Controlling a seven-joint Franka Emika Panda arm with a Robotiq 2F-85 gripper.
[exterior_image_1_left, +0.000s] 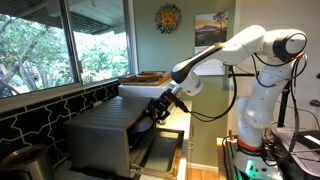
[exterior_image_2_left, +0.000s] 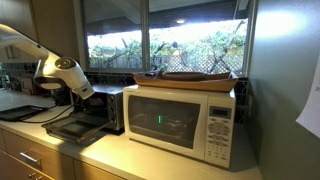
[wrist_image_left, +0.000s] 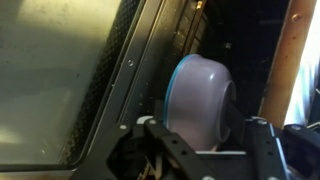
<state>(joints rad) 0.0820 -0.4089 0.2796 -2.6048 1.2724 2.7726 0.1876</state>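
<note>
Pale lilac rounded bowl (wrist_image_left: 200, 100) sits in the middle of the wrist view, inside the dark cavity of a silver toaster oven (exterior_image_1_left: 100, 135), with its bluish rim turned toward the left of the frame. I cannot tell whether it stands upright or is tipped.

Nearest the camera, along the bottom edge of the wrist view, the black gripper (wrist_image_left: 205, 152) holds its jaws wide apart, one finger at lower left and one at lower right. The bowl shows in the gap just beyond them, and nothing is clamped. Whether a finger touches the bowl is not clear.

A glass oven door with a dotted border (wrist_image_left: 60, 70) fills the left half of that view.

In both exterior views the door hangs open and flat in front of the oven (exterior_image_2_left: 75, 128), and the white robot arm (exterior_image_2_left: 62, 72) bends down from the upper part of the frame so that the gripper (exterior_image_1_left: 155, 112) is at the oven mouth.

Just beside the oven, toward the right of an exterior view, stands a white microwave (exterior_image_2_left: 180, 120) with a flat wooden tray (exterior_image_2_left: 185, 80) on top.

Behind them is a wide window (exterior_image_2_left: 165, 45) onto green trees. On the far wall at the top centre of an exterior view hang a sun-shaped ornament (exterior_image_1_left: 169, 17) and a wall calendar with a landscape picture (exterior_image_1_left: 211, 28).
</note>
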